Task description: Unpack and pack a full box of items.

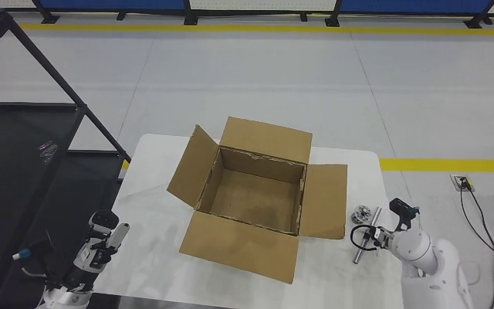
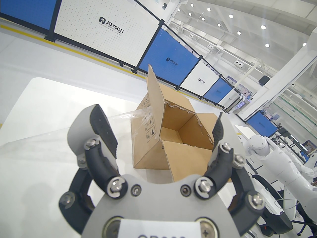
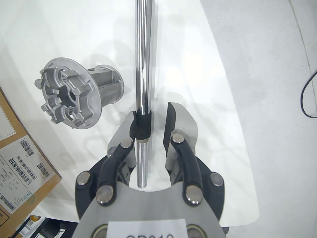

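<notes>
My right gripper (image 3: 153,115) sits unclenched astride the steel rod (image 3: 143,50) lying near the table's (image 1: 154,232) right edge, one pad touching it, so I'd open fully first, then move away, leaving it on the table.

- Bright, even light in all 3 views; ceiling lamps (image 2: 263,27) show as small white spots in the left wrist view.
- The white table (image 1: 158,201) looks nearly washed out in the top view, with little surface detail.
- The floor of the box (image 1: 251,193) is darker than its flaps, with soft shade along the inner walls.
- The steel rod (image 3: 143,58) carries long bright streaks of reflection. Faint, overlapping shadows spread on the table around it and the metal hub (image 3: 74,92).
- Both wrist views bend straight lines: the table's edge curves in the right one, and the wall panels (image 2: 99,25) bow in the left.
</notes>
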### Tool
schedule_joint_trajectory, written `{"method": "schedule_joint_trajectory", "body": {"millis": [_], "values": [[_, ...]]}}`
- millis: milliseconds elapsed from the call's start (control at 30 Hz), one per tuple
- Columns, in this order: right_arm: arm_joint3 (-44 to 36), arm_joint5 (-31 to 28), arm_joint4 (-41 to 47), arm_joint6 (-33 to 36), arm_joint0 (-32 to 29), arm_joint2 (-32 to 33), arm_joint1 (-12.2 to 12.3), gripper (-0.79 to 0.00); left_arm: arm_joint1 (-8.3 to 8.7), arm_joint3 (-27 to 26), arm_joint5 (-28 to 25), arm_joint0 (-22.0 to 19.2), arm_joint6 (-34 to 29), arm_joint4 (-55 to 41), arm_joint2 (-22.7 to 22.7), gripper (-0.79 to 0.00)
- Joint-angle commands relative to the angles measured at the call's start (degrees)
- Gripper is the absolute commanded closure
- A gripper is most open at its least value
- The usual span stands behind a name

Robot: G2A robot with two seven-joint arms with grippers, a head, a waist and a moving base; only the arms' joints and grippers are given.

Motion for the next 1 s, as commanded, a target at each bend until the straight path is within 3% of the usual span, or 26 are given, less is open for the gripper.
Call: {"method": "schedule_joint_trajectory", "body": {"millis": [0, 133, 167, 200, 233, 367, 467, 767, 967], "values": [[-2.04, 1.77, 1.08, -1.59, -0.82, 0.8, 0.01, -0.271, 0.0, 0.0, 0.0, 0.0, 0.0, 0.0, 0.0, -0.785], [-12.55, 10.05, 8.64, -7.43, -3.95, 4.62, -0.54, -0.357, 0.0, 0.0, 0.0, 0.0, 0.0, 0.0, 0.0, -0.785], [-16.01, 10.82, 11.6, -9.1, -5.37, 5.69, -0.74, -0.474, 0.0, 0.0, 0.0, 0.0, 0.0, 0.0, 0.0, -0.785], [-19.42, 10.88, 14.18, -10.51, -6.67, 6.29, -0.92, -0.727, 0.0, 0.0, 0.0, 0.0, 0.0, 0.0, 0.0, -0.785], [-22.36, 10.39, 16.47, -11.67, -7.9, 6.53, -1.08, -0.785, 0.0, 0.0, 0.0, 0.0, 0.0, 0.0, 0.0, -0.785], [-30.22, 4.78, 26.11, -13.18, -9.98, 5.4, -1.43, -0.785, 0.0, 0.0, 0.0, 0.0, 0.0, 0.0, 0.0, -0.785], [-29.81, 0.69, 28.89, -11.06, -7.87, 2.85, -1.14, -0.785, 0.0, 0.0, 0.0, 0.0, 0.0, 0.0, 0.0, -0.785], [-15.03, -4.63, 28.13, -1.57, 6.49, -7.71, 0.01, -0.785, 0.0, 0.0, 0.0, 0.0, 0.0, 0.0, 0.0, -0.785], [-8.29, -4.99, 25.8, -0.24, 12.3, -13.11, 0.29, -0.785, 0.0, 0.0, 0.0, 0.0, 0.0, 0.0, 0.0, -0.785]]}}
